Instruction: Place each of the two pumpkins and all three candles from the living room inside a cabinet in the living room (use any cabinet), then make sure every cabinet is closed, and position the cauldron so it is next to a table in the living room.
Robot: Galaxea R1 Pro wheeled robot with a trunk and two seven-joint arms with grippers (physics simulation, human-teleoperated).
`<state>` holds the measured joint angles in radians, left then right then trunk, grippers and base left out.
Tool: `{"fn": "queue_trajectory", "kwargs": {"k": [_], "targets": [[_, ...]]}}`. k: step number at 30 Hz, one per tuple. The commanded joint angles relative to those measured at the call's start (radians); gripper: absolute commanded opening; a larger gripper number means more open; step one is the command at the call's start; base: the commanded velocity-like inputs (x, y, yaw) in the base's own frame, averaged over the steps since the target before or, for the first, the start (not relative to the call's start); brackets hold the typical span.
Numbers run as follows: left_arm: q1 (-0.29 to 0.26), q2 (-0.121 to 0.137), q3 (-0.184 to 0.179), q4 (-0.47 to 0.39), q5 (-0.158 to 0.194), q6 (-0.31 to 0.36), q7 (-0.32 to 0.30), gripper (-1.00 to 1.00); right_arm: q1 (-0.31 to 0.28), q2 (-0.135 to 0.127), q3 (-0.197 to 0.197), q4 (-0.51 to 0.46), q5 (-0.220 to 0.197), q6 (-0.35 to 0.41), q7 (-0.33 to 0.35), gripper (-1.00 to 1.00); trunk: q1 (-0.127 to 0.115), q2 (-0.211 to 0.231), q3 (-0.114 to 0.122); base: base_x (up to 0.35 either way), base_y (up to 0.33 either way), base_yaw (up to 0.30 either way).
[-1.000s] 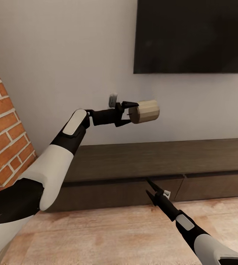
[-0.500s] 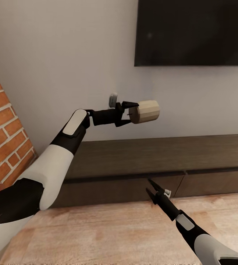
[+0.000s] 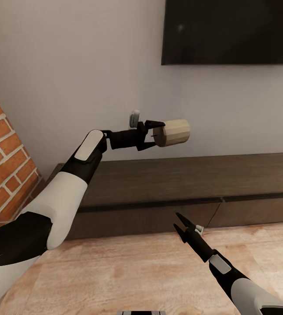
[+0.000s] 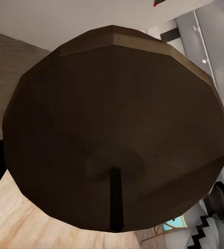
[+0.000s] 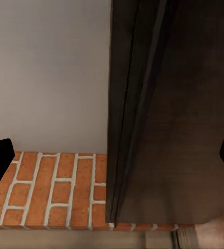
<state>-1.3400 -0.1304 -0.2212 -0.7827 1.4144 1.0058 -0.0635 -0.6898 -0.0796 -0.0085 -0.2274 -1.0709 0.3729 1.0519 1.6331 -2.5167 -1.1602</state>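
A stubby tan candle (image 3: 172,132) lies sideways in the air above the cabinet (image 3: 180,183), held at its wick end. Close up, its end face (image 4: 114,129) looks dark brown, probably from shadow. The cabinet is long, low and dark brown; its flat front panels are shut.

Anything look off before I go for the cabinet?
Nothing spilled or damaged. The candle lies sideways in the left end effector, held in the air above the cabinet, whose front panels look shut. The right end effector is open and empty near the cabinet front.
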Motion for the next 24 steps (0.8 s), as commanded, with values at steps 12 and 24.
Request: {"fn": "queue_trajectory", "kwargs": {"k": [12,24], "targets": [[-0.001,0.0,0.0,0.002,-0.001,-0.012,-0.004,-1.0,0.0,-0.009,-0.001,0.0,-0.004,0.009,0.049,1.0,0.0,0.0,-0.001,0.097,0.022,0.0],[-0.001,0.0,-0.001,0.002,-0.001,-0.015,-0.005,-1.0,0.0,-0.009,0.0,0.002,-0.006,0.012,0.037,1.0,0.0,0.0,-0.001,0.062,0.013,0.0]]}}
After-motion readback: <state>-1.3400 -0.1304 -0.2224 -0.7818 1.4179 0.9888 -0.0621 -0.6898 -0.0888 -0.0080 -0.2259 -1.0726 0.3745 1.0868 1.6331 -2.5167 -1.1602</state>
